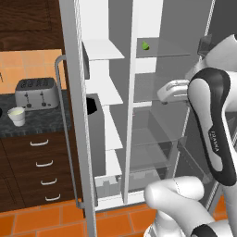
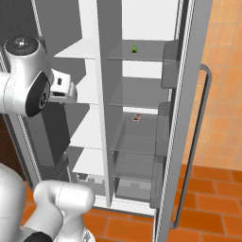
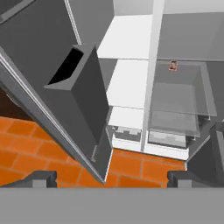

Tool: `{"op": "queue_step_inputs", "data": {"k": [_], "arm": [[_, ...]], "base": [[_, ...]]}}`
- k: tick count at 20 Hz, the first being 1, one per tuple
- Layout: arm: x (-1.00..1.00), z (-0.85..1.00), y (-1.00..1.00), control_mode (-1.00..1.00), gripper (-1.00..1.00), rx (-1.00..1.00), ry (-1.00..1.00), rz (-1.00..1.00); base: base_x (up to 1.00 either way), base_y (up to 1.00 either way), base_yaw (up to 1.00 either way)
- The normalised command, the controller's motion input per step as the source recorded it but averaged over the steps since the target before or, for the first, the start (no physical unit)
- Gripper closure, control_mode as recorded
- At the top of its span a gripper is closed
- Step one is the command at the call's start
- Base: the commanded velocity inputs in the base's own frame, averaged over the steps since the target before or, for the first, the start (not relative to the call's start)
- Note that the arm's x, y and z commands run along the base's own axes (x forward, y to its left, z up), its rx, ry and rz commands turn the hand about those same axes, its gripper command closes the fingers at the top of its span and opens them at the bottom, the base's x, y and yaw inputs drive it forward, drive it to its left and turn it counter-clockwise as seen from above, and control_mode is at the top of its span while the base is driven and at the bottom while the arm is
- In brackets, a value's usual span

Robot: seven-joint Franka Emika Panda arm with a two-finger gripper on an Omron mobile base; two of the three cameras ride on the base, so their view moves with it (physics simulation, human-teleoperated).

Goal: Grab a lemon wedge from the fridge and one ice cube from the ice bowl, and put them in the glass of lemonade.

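The fridge [image 1: 71, 92] stands with both doors swung open, its shelves [image 2: 137, 90] in plain sight. A tiny yellow-green lemon wedge [image 1: 145, 45] [image 2: 134, 48] lies on an upper glass shelf of the right compartment. My gripper [image 3: 111, 179] is open and empty, its fingertips [image 3: 43, 178] far apart, looking down at the lower shelves and floor. The white hand [image 1: 172, 91] [image 2: 61, 87] hangs in front of the fridge, about one shelf below the wedge. The glass of lemonade [image 1: 16, 115] stands on the dark counter to the left. The ice bowl is out of view.
A silver toaster [image 1: 36, 91] sits behind the cup. The left door's dark dispenser box [image 3: 83, 96] juts inward near the hand. The right door and its long handle [image 2: 201, 142] stand out to the right. A small red-marked item [image 2: 137, 117] lies on a lower shelf.
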Motion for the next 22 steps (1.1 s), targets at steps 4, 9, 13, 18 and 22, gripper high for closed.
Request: {"op": "queue_step_inputs", "data": {"k": [4, 9, 13, 18, 22], "arm": [[-0.37, 0.17, 0.00, -1.00, -1.00, -0.08, 0.04, -0.16], [-0.43, 0.00, -0.01, -1.00, -1.00, -0.03, 0.07, -0.28], [-0.37, 0.00, -0.08, -1.00, -1.00, 0.00, 0.00, -0.18], [0.00, -0.02, -0.19, -1.00, -1.00, 0.06, 0.00, -0.01], [0.00, 0.24, -0.61, -1.00, -1.00, 0.21, -0.06, 0.00]], "base": [[0.00, 0.00, 0.00], [0.00, 0.00, 0.00], [0.00, 0.00, 0.00], [0.00, 0.00, 0.00], [0.00, 0.00, 0.00]]}}
